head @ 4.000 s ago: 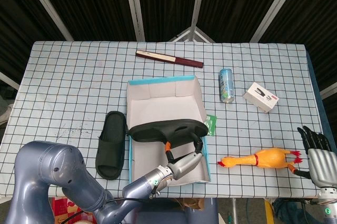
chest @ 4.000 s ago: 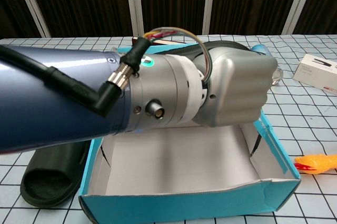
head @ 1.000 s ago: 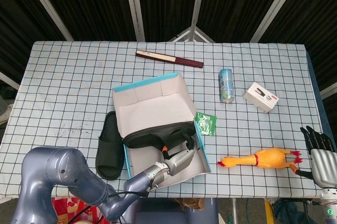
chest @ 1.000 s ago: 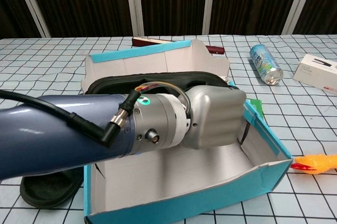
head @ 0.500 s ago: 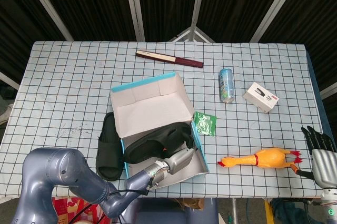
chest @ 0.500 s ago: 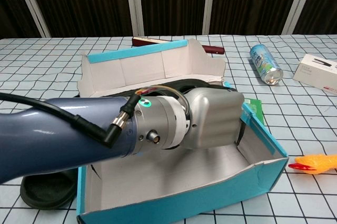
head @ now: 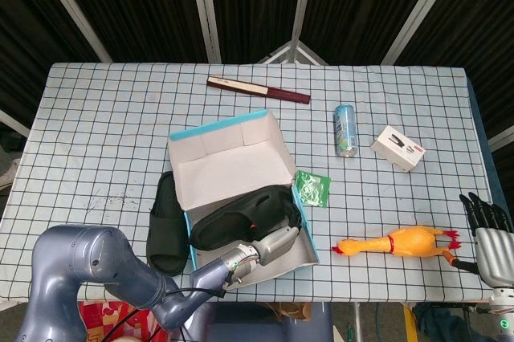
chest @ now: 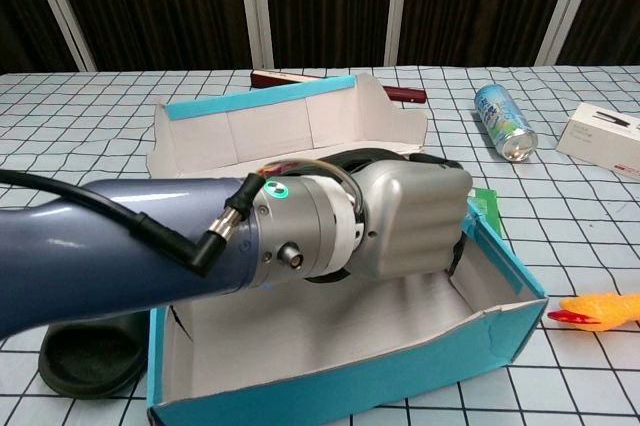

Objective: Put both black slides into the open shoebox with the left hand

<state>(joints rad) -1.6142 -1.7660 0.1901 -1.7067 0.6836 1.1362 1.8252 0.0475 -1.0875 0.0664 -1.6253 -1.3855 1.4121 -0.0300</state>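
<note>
1. Reaching into the open white-lined cardboard shoebox with turquoise outer walls (head: pixel 210 152) from its near end, with the silver left hand (chest: pixel 415 218) low inside and its back turned to the chest camera
2. Lying under that hand, a black rubber slide (head: pixel 241 218) already within the box walls; fingers hidden behind the palm in the chest view and too small in the head view, so cannot tell whether closed round the slide or already slackened off it
3. Judged a set-down pose: slide down near the box floor, wrist level with the near wall, nothing left to carry it over
4. Running slantwise across the box, long axis from the near-left corner up toward the far-right wall, higher end by the right wall, as the head view gives it; toe from heel not clear
5. Resting outside on the checked tablecloth (head: pixel 104 141), the second black slide (head: pixel 167 221), just beside the left wall, long axis roughly along that wall, not yet boxed
6. Leaving room for that second slide probably calls for straightening the first, since a diagonal lie takes up most of the floor
7. Idling at the far right table edge, the dark right hand (head: pixel 487 221), fingers spread and holding nothing, near a yellow rubber chicken toy (head: pixel 397 242)
</note>
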